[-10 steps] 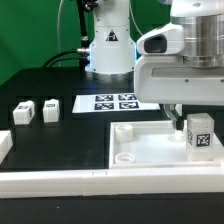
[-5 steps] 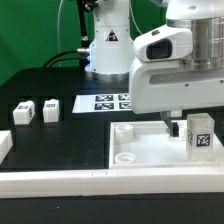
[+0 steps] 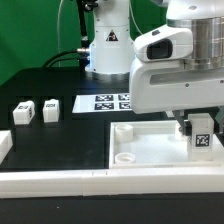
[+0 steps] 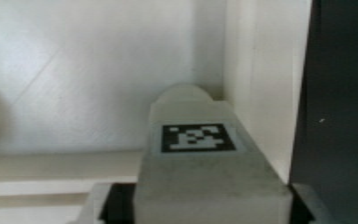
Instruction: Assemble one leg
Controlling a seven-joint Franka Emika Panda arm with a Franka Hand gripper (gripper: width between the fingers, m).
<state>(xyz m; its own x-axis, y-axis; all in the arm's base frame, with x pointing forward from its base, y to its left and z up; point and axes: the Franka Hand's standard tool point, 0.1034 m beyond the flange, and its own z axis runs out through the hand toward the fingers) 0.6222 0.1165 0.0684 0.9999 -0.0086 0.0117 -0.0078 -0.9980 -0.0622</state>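
Leg pinched upright in the closed gripper, hanging over the near right corner of the white tray in the exterior view, seating step under way, next move likely straight down into that corner socket, alignment needing care.

Open black tabletop beside two small white tagged blocks | white tray's raised rim walls its recess
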